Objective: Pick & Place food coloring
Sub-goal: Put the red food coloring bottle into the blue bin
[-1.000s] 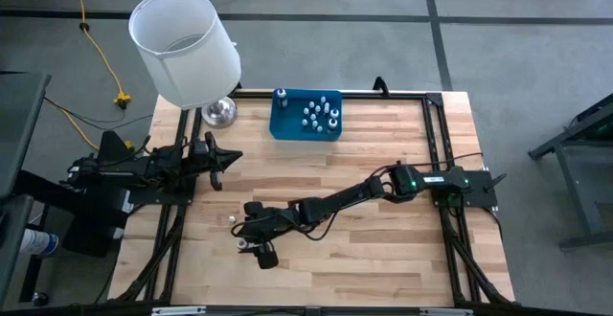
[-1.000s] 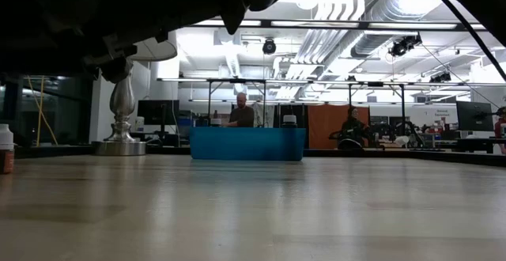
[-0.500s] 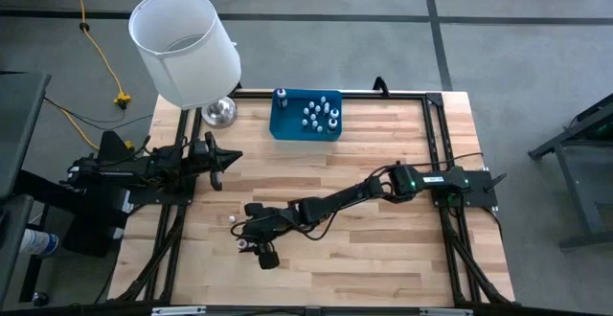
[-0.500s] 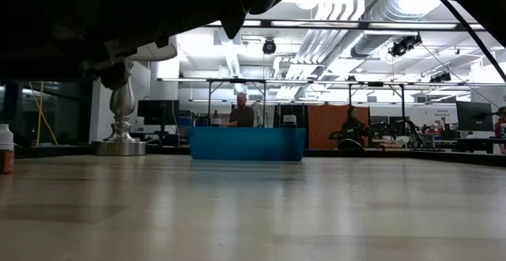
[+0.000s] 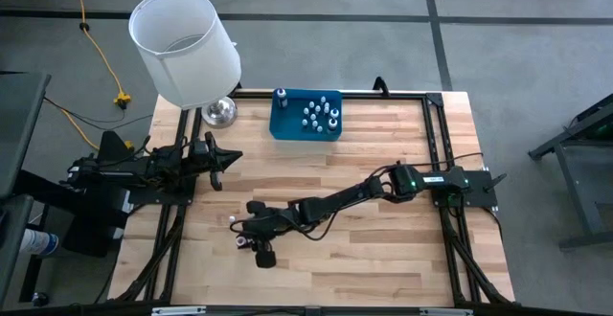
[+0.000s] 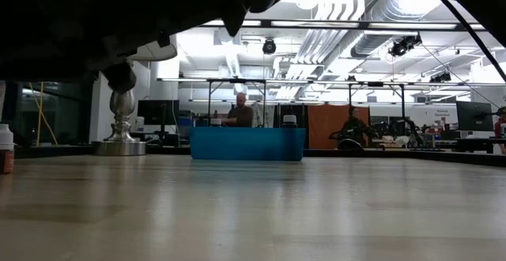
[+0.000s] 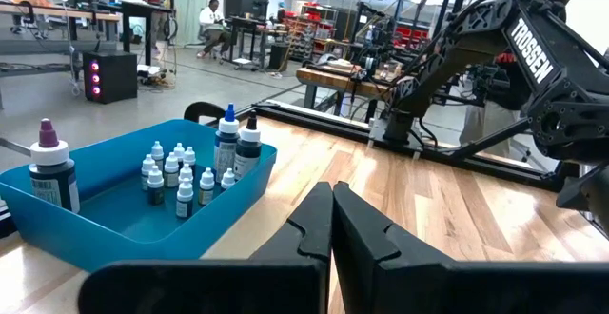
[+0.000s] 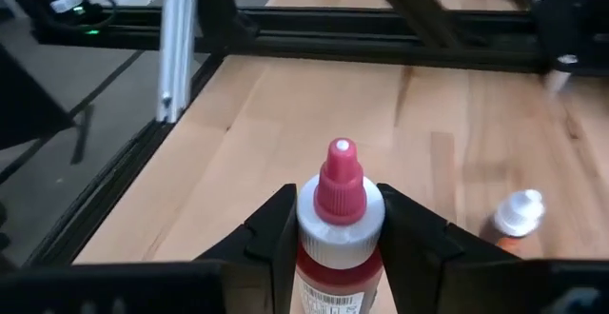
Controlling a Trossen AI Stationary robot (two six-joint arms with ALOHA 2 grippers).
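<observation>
Now that my right tool (image 8: 333,221) has narrowed from wide onto the red bottle (image 8: 337,238), item: gripped, ready for lifting; left tool (image 7: 331,221) closed, empty.

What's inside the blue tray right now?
The blue tray holds a cluster of small white-capped dropper bottles, two taller bottles behind them, and one dark bottle with a purple tip in a corner. Its wall hides the bottles' bases.

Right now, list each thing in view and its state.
Right claw: closed around red bottle.
Red bottle: upright, pink cap on.
Small bottle: loose on the table, apart.
Left claw: shut, empty.
Blue tray: holds upright bottles.
</observation>
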